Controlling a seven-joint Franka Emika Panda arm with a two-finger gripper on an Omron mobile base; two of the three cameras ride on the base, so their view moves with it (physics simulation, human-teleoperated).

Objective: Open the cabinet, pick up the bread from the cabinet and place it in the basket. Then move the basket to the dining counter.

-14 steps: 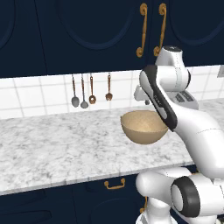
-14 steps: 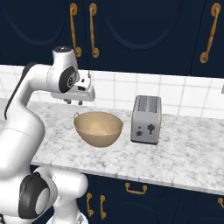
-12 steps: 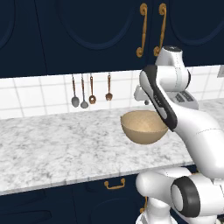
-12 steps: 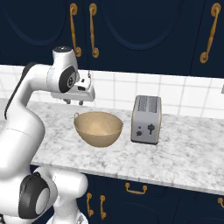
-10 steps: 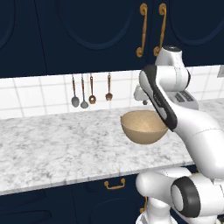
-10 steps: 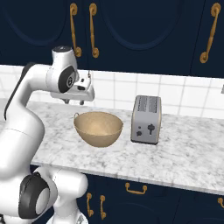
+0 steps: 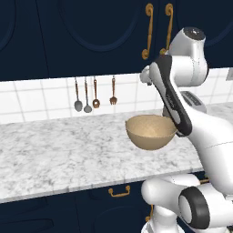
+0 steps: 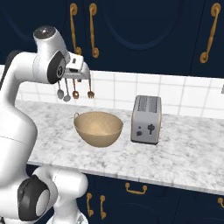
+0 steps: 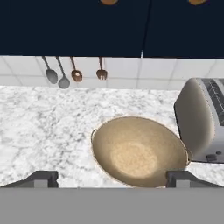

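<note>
The tan basket stands on the marble counter with nothing in it. My gripper hangs open well above its near rim, empty, one fingertip on each side in the hand view. Above the tiled wall the navy cabinet has its doors shut, with long brass handles. The bread is hidden. The dining counter is out of view.
A silver toaster stands right of the basket, close to it. Several utensils hang on the tiled wall behind. Navy drawers with brass pulls run under the counter's front edge.
My hand has risen above the basket, toward the cabinet's lower edge. The basket and toaster have stayed put.
</note>
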